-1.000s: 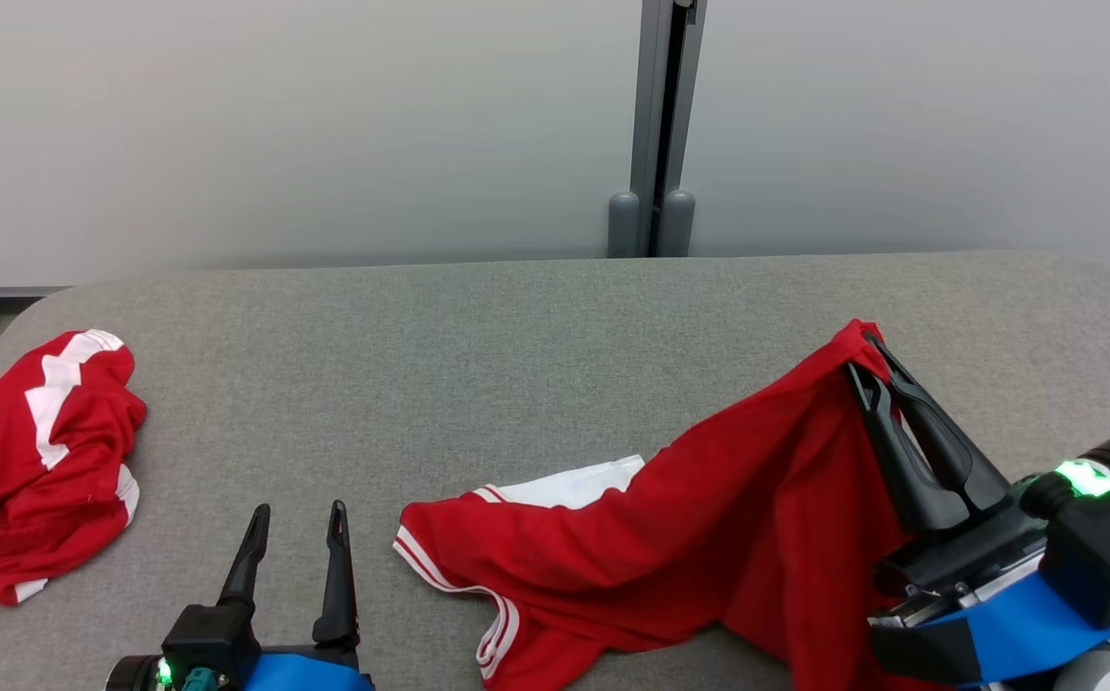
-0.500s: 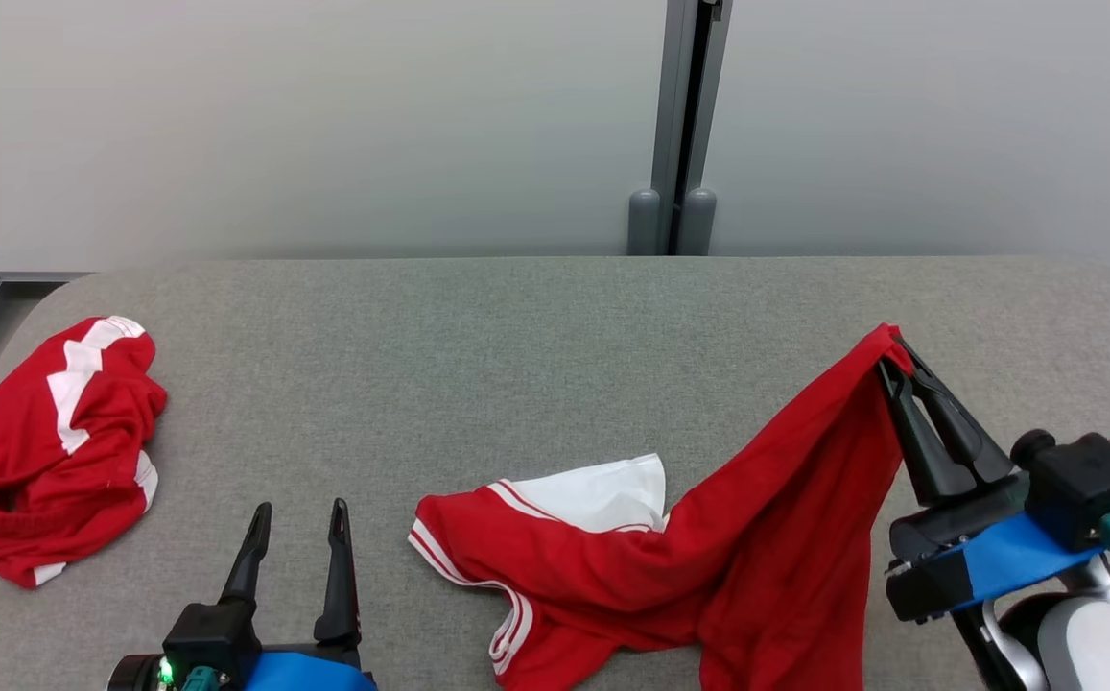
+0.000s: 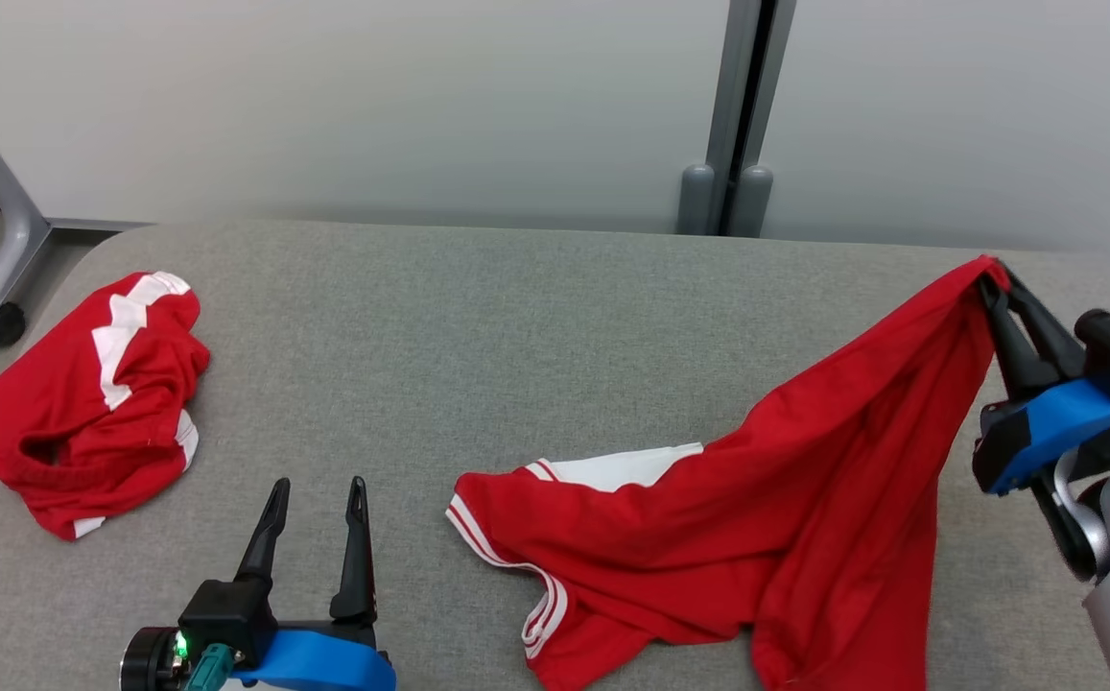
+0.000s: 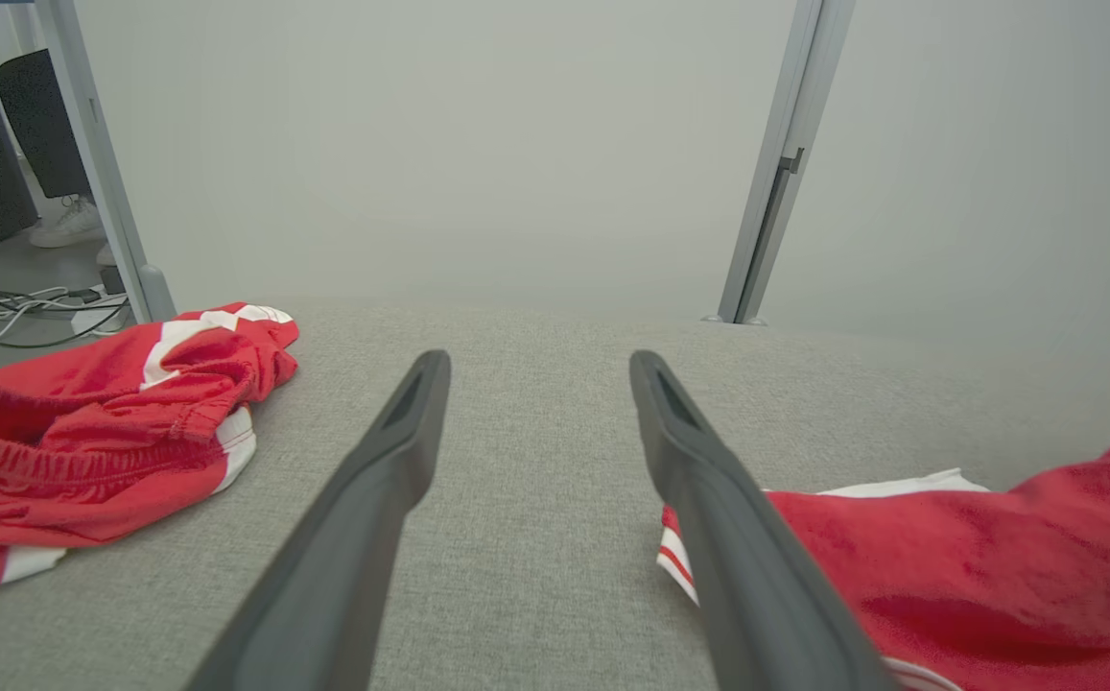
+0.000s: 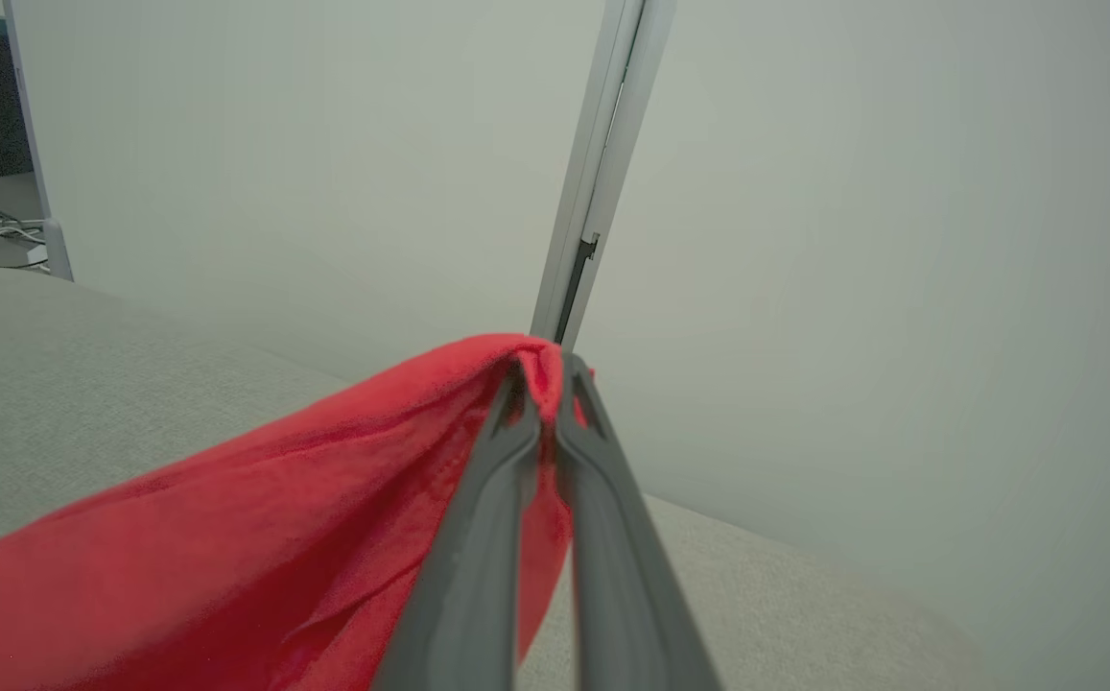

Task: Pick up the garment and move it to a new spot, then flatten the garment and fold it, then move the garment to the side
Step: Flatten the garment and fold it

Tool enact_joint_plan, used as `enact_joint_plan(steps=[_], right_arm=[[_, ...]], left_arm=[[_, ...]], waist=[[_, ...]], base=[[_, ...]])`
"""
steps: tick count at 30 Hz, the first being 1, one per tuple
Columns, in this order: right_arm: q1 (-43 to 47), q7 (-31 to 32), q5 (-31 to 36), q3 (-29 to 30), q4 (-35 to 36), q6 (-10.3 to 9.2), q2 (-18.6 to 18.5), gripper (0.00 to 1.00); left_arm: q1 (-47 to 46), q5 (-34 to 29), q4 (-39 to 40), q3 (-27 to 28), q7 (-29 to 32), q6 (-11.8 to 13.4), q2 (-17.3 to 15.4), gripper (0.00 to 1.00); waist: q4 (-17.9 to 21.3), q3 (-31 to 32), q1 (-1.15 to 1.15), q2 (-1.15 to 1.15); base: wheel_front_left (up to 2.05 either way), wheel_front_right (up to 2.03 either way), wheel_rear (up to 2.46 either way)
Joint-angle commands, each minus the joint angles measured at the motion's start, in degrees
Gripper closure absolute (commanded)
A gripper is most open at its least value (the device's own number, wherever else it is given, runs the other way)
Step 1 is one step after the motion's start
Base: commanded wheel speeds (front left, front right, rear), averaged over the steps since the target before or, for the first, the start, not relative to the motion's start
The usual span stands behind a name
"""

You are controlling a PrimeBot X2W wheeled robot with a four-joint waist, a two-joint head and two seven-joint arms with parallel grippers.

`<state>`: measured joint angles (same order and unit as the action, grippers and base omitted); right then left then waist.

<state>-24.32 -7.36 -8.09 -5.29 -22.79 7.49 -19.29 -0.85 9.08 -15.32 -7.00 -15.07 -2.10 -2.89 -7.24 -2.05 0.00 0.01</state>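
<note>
pinches one corner of the red garment (image 3: 756,518) in the right gripper (image 3: 991,278), fingers pressed together on the cloth, raised above the grey table (image 3: 478,345) at its right end. lets the rest slope down leftward from that corner and lie rumpled on the table near the front edge, with a white-striped hem and a white panel toward the middle. holds the left gripper (image 3: 318,485) spread wide and empty, low over the table at the front left, just beside the striped hem, apart from it. has a second red and white garment (image 3: 94,384) crumpled at the table's left end, well apart. faces a pale wall with a grey post (image 3: 737,115) behind.
</note>
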Motion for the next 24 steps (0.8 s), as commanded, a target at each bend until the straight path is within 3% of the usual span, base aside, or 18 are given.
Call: enact_joint_plan(steps=[1,8,15,16,17,18,24], right_arm=[[-1.92,-0.62,0.25,0.08,-1.41,0.01,-0.71,1.00],[-12.96,-1.89,1.09,-0.38,-17.21,0.01,-2.96,1.00],[-22.17,-3.94,3.78,4.60,-32.01,0.00,-4.58,1.00],[-22.96,-4.19,4.56,6.04,-34.01,0.01,-5.04,0.81],[-23.77,-4.52,5.21,7.08,-35.68,0.01,-4.86,0.07],[-24.34,-5.12,5.93,7.64,-36.93,0.01,-4.36,0.00],[-23.88,-7.42,8.99,9.35,-40.79,0.01,-2.45,0.00]], left_arm=[[-1.13,0.12,0.05,-0.16,-0.16,-0.13,0.02,0.00],[-2.87,0.33,0.18,-0.82,-0.16,-0.06,0.03,0.00],[-5.28,0.81,-0.04,-2.33,-0.16,0.04,0.03,0.00],[-5.63,0.91,-0.09,-2.60,-0.15,0.13,0.03,0.00],[-5.86,0.98,-0.19,-2.84,-0.15,0.24,0.03,0.00],[-6.01,0.98,-0.24,-3.01,-0.15,0.36,0.01,0.00],[-5.89,0.62,-0.47,-2.87,-0.15,0.51,0.03,0.00]], waist=[[-0.93,-0.98,0.00,-0.01],[-3.00,-4.01,0.00,-0.01],[-4.64,-6.68,0.00,-0.01],[-4.89,-6.90,0.00,-0.01],[-5.08,-7.04,0.00,-0.01],[-5.17,-7.12,0.00,-0.01],[-4.04,-6.91,0.00,-0.01]], base=[[0.00,0.00,0.00],[0.00,0.00,0.00],[0.00,0.00,0.00],[0.00,0.00,0.00],[0.00,0.00,0.00],[0.00,0.00,0.00],[0.00,0.00,0.00]])
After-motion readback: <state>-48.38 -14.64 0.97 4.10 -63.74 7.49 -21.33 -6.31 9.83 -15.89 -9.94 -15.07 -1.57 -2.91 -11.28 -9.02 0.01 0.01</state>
